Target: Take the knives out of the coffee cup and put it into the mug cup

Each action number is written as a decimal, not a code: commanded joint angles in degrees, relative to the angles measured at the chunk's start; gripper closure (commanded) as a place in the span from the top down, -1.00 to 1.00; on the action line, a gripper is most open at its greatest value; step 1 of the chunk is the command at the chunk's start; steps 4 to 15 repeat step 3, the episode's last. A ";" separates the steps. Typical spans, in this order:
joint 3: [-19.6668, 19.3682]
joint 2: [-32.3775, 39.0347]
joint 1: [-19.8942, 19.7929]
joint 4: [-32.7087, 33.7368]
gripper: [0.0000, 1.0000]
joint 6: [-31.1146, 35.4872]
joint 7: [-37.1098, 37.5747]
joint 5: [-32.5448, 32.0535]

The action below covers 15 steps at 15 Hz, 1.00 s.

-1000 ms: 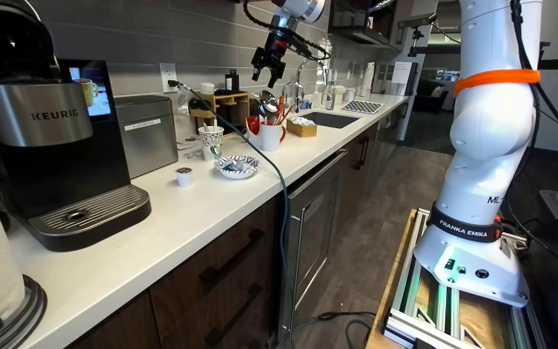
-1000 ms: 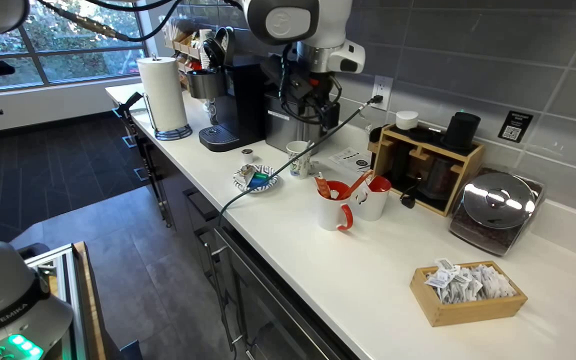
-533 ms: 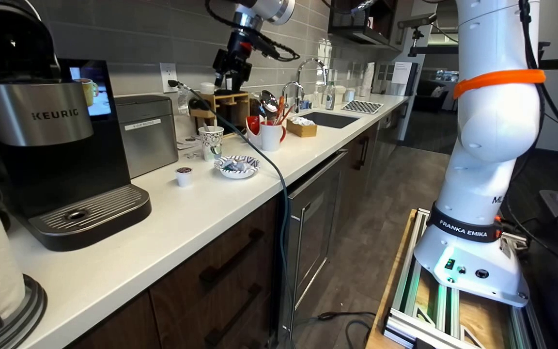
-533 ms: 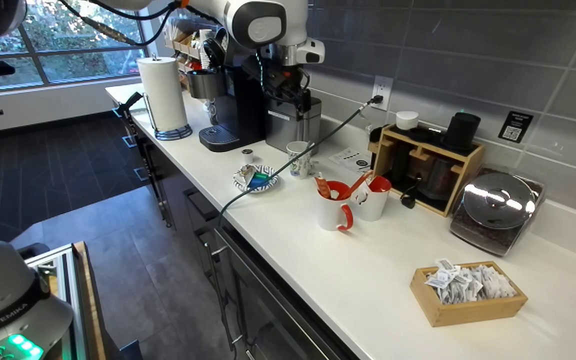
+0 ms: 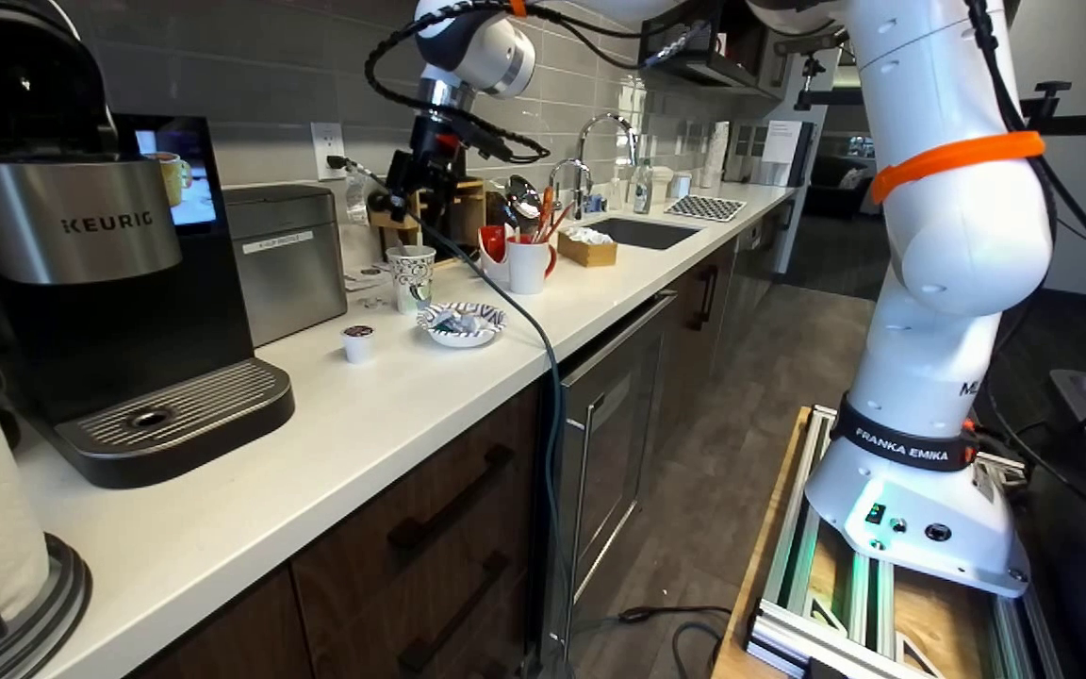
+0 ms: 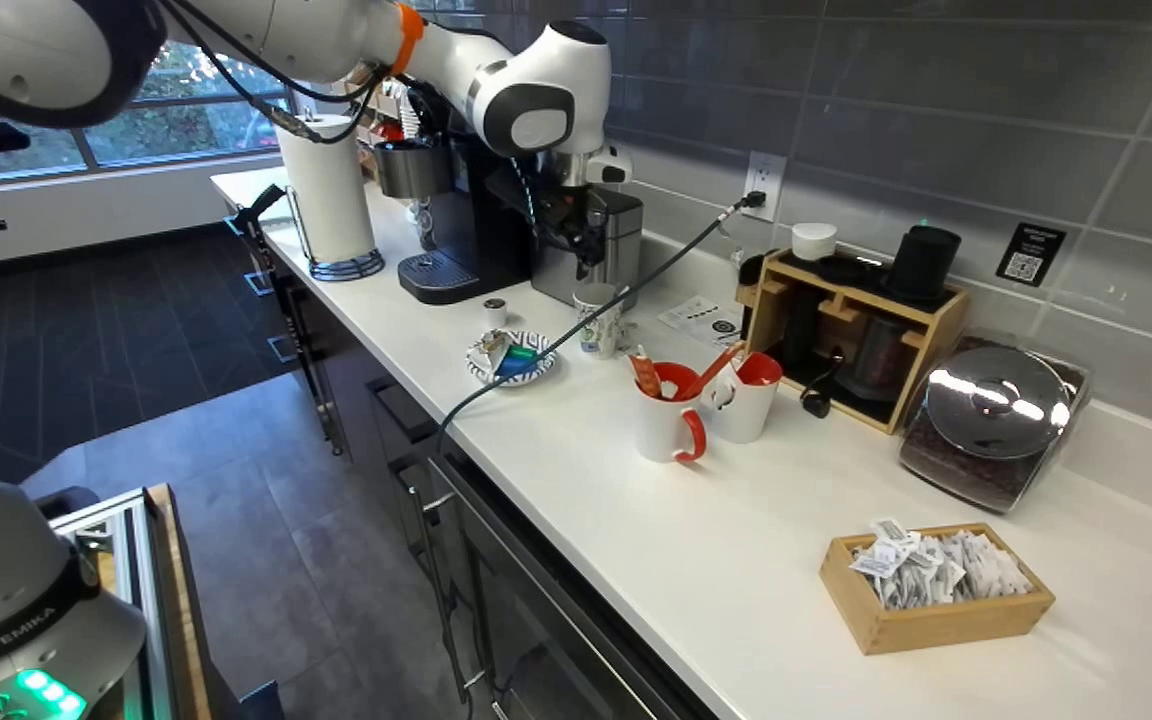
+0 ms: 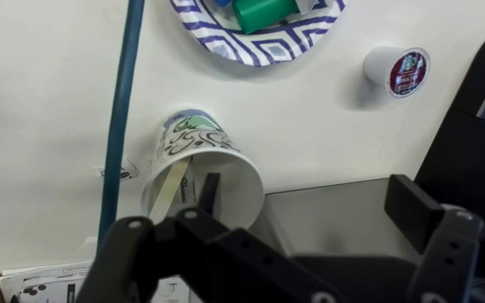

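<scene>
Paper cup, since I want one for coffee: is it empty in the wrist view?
No, a pale flat stick is in the paper cup, beside a white piece with lettering.

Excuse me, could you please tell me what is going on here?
A robot arm has its jaws open above a patterned paper cup on the counter, and nothing is gripped at this moment. A pale stick and a white printed item are in the cup. They are perhaps bound for the red-handled white mug nearby, which has red items poking out of it.
</scene>
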 commanded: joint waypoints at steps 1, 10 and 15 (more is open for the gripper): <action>0.41 0.65 -0.68 0.46 1.00 -0.16 0.18 -0.25; 0.36 1.36 -1.12 1.02 1.00 -0.16 0.16 -0.22; 0.36 1.36 -1.12 1.02 1.00 -0.16 0.16 -0.22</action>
